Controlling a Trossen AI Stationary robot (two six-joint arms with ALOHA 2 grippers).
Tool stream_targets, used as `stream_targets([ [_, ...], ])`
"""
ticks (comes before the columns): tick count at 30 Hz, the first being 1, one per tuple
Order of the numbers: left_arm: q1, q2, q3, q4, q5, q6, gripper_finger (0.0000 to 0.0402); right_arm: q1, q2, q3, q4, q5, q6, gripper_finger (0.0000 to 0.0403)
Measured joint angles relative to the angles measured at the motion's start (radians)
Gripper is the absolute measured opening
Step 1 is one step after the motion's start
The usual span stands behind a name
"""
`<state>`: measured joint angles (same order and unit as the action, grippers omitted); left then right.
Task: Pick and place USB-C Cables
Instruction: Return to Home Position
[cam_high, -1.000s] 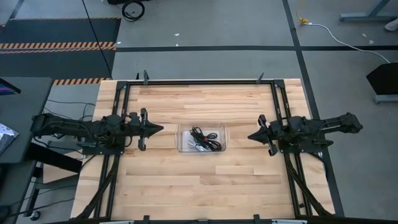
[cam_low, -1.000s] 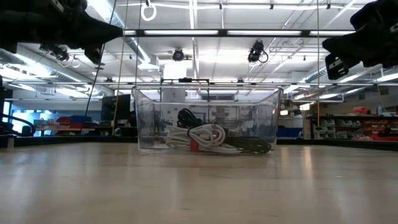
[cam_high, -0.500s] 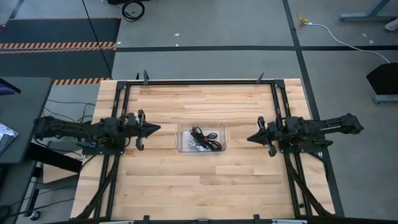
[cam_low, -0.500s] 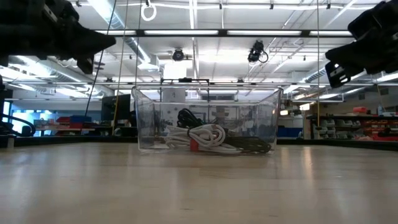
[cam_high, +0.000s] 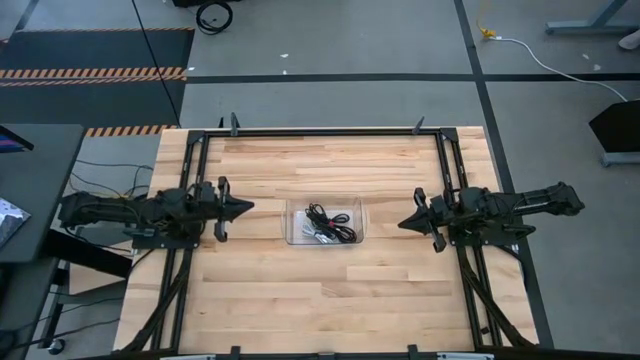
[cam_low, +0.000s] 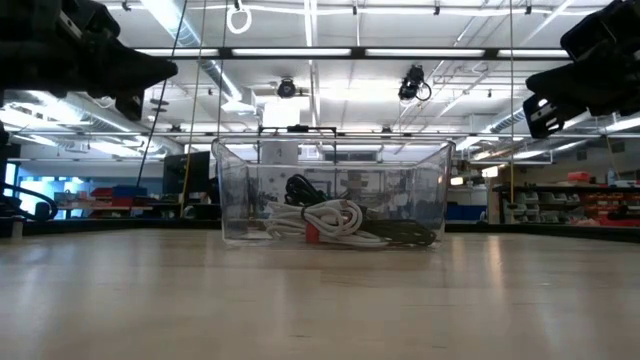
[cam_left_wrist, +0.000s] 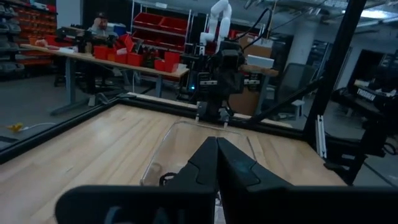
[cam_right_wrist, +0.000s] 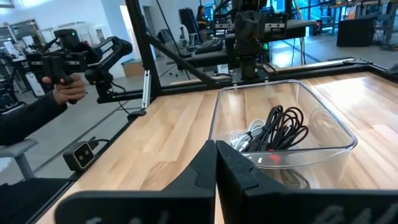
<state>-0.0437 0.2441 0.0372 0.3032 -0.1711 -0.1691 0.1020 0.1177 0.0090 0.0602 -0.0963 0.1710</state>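
Cables: the USB-C cables (cam_high: 328, 222) lie heaped inside the transparent bin (cam_high: 325, 201), black coils over white ones, with a red tie (cam_low: 312, 232) low in the pile. None shows on the bare wood outside the bin.
Bin: it stands flat on the desk (cam_high: 320, 300), between the two claws.
Change: the left claw (cam_high: 245, 207) has drawn a little farther back from the bin than it was a second ago. The right claw (cam_high: 403, 220) has hardly shifted. Bin and cables sit just as they did.
Meaning: the packing looks done. With every bundle in the bin, this reads as the arms pulling away to rest, not as a new reach.
Left claw: its fingers are pressed together with nothing between them. It is raised off the desk on the left arm's side of the bin, well apart from it, with its tip aimed at the bin.
Right claw: it is closed and empty too. It hangs above the desk on the opposite side of the bin, also well apart, and points back at the bin.
Cables to claws: the pile lies ahead of and below both tips, behind the bin's clear walls. Neither claw touches the bin.
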Motion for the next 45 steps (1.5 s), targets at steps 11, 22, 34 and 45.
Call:
stream_targets([
  [11, 0.0, -0.003, 0.0, -0.018, 0.0, 0.05, 0.0008, 0.0, 0.0, 0.0, 0.037, 0.115, -0.068, 0.0009],
  [22, 0.0, -0.003, 0.0, -0.01, 0.0, 0.051, 0.0009, 0.0, 0.0, -0.002, 0.043, 0.14, -0.096, 0.0011],
  [34, 0.0, -0.002, 0.0, -0.024, 0.0, 0.053, 0.0009, 0.0, 0.0, -0.002, 0.034, 0.14, -0.096, 0.0012],
  [45, 0.0, -0.002, 0.0, -0.025, 0.045, 0.155, 0.0009, 0.0, 0.0, -0.002, 0.034, 0.14, -0.12, 0.0012],
])
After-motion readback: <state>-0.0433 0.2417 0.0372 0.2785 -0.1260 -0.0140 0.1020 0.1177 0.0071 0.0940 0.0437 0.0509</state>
